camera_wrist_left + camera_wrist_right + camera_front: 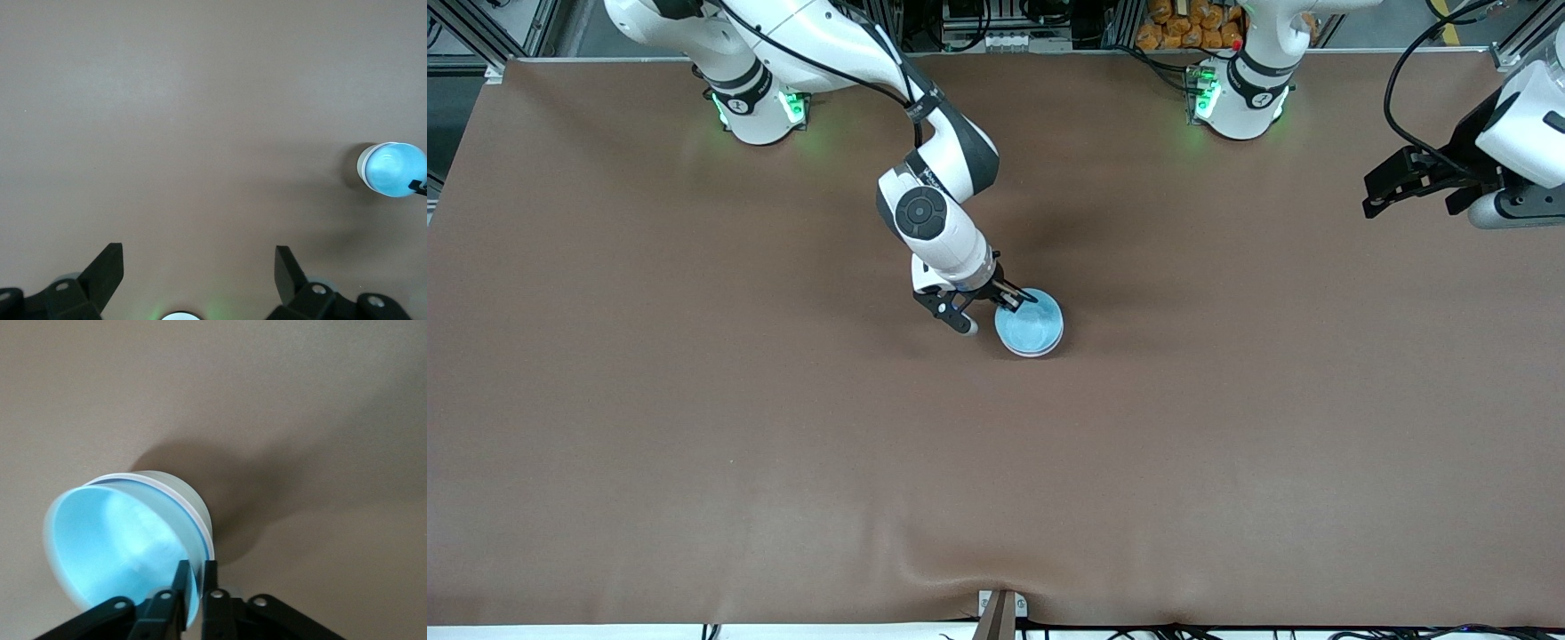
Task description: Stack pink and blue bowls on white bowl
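At mid-counter, the right hand pinches the rim of the blue bowl, fingers nearly closed with one inside the rim and one outside. Under the blue bowl sits a white bowl; a thin line between the two rims may be the pink one, though I cannot be sure. Well off at the counter's end, the left hand waits in the air, spread wide, holding nothing.

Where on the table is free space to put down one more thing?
Nearly all the brown table is bare: the wide stretch nearer the camera than the blue bowl, and both ends. It is crowded only mid-table, where the right gripper pinches that bowl's rim atop the stack. The left gripper waits, open, over its own end.
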